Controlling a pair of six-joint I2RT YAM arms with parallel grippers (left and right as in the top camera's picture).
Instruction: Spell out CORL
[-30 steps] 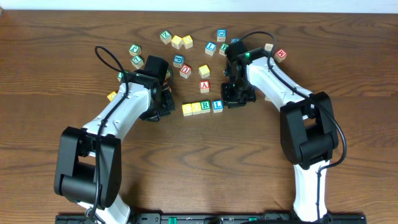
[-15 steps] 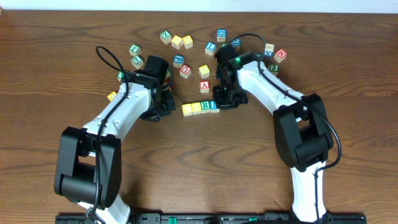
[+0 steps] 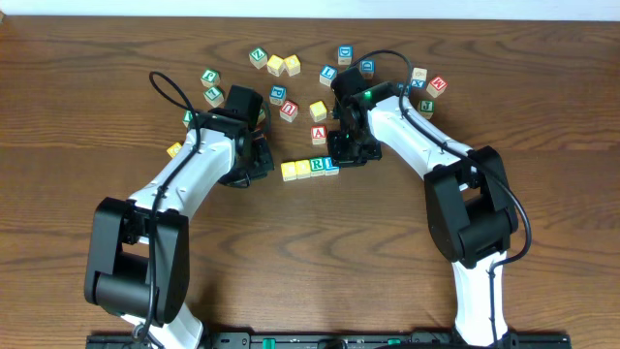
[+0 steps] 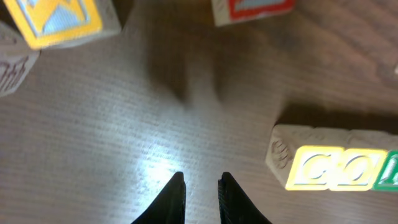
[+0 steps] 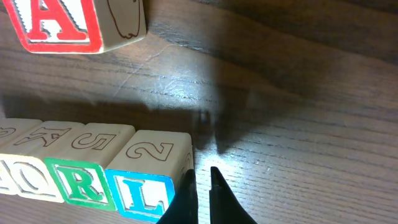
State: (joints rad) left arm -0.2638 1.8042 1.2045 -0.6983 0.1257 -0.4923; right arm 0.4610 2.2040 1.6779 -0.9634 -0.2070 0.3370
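Note:
A row of letter blocks lies mid-table: yellow C (image 3: 289,171), yellow O (image 3: 303,169), green R (image 3: 318,166), blue L (image 3: 331,164). In the right wrist view the O (image 5: 25,182), R (image 5: 79,182) and L (image 5: 142,191) stand side by side. My right gripper (image 5: 200,171) is shut and empty, its left finger against the L block's right side; it shows overhead (image 3: 346,155). My left gripper (image 4: 201,178) is nearly shut and empty, above bare table left of the row's C (image 4: 314,167) and O (image 4: 357,168); it shows overhead (image 3: 254,165).
A red A block (image 3: 319,135) lies just behind the row, also in the right wrist view (image 5: 59,25). Several loose blocks are scattered across the back of the table, such as a yellow one (image 3: 319,110) and a red one (image 3: 438,85).
My right gripper slid left and pushed the L block against the R, shifting the whole row slightly left. My left arm stayed put.

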